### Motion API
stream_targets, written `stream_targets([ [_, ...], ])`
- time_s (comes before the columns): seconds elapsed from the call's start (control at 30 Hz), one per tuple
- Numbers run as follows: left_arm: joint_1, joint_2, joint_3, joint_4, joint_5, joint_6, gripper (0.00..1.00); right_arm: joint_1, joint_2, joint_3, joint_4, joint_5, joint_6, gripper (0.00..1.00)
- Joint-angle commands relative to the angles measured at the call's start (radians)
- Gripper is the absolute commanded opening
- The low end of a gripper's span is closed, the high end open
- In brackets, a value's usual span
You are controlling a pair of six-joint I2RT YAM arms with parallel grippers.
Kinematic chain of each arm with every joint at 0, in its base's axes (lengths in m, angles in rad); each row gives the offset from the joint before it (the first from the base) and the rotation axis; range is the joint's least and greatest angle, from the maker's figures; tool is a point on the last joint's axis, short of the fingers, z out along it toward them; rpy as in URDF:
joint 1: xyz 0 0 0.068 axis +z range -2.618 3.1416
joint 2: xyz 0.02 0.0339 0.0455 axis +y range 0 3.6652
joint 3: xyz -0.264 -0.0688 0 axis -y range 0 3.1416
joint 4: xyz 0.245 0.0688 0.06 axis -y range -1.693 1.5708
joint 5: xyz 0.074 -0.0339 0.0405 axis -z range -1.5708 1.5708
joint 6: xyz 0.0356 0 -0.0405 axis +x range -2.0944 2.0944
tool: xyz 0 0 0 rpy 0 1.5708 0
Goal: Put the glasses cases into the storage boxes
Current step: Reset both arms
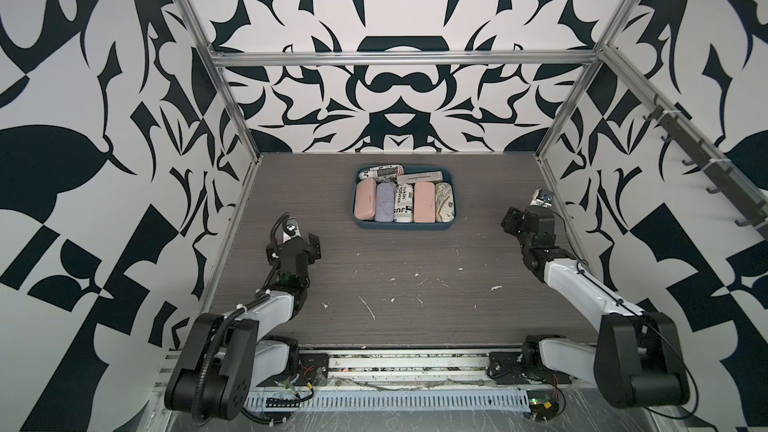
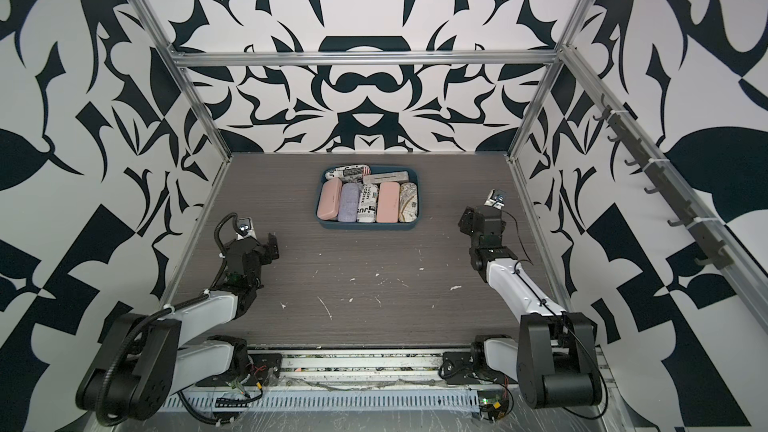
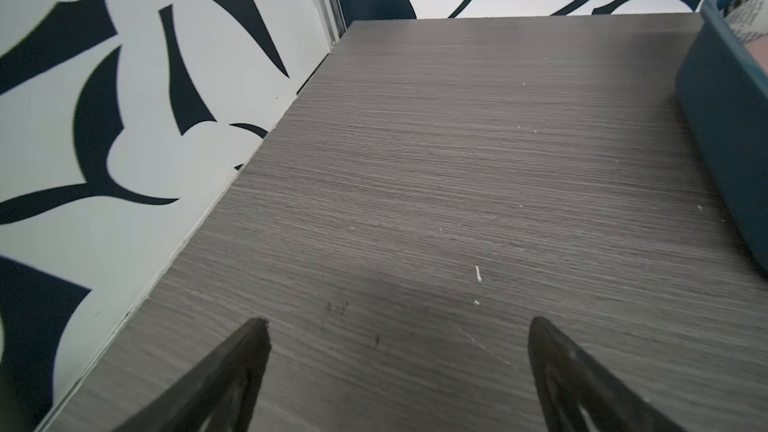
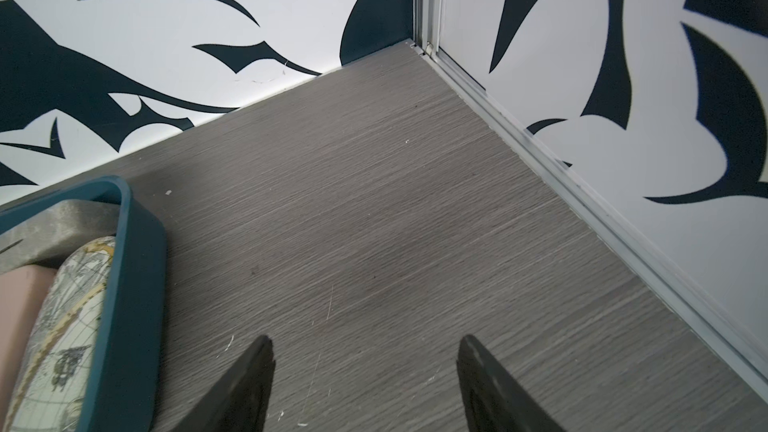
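Black left pincer [image 3: 399,322] & right pincer [image 4: 365,338] gape empty; grey felt case [image 1: 419,177] perched in crammed teal plastic tray [image 1: 403,225] cd slip if bumped.

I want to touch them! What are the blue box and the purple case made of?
The dark teal rectangular storage box looks like smooth matte plastic: even colour, rounded moulded rim. The lavender oblong glasses case seems fuzzy, maybe felt or fabric: mottled, dull surface.

A grey wood-grain tabletop [image 1: 395,276] bore scattered white flecks [image 1: 368,307]. Black-and-white patterned walls [image 1: 395,97] enclosed it, edged by an aluminium frame [image 1: 399,58]. A hook rail [image 1: 702,160] ran along the right wall; a slotted duct [image 1: 395,401] lay at the near edge.
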Motion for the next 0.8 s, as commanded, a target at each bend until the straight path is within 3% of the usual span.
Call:
stream_targets([
  [0.0, 0.038, 0.108, 0.046, 0.194, 0.13, 0.027, 0.99, -0.002, 0.028, 0.001, 0.085, 0.039, -0.037, 0.73],
  [0.13, 0.065, 0.256, 0.105, 0.251, 0.149, 0.037, 1.0, -0.002, 0.072, -0.004, 0.118, 0.056, -0.081, 0.73],
  [0.23, 0.067, 0.259, 0.132, 0.174, 0.21, 0.035, 0.99, -0.002, 0.104, -0.029, 0.196, 0.072, -0.117, 0.73],
  [0.33, 0.073, 0.334, 0.084, 0.364, 0.212, 0.054, 1.0, -0.002, 0.166, -0.047, 0.311, 0.081, -0.162, 0.73],
  [0.43, 0.075, 0.29, 0.107, 0.236, 0.231, 0.027, 0.99, -0.003, 0.205, -0.027, 0.352, 0.066, -0.223, 0.73],
  [0.5, 0.075, 0.318, 0.091, 0.321, 0.223, 0.039, 0.99, -0.002, 0.224, -0.009, 0.36, 0.065, -0.249, 0.73],
  [0.77, 0.075, 0.311, 0.097, 0.298, 0.225, 0.036, 0.99, -0.003, 0.214, 0.02, 0.271, -0.002, -0.298, 0.66],
])
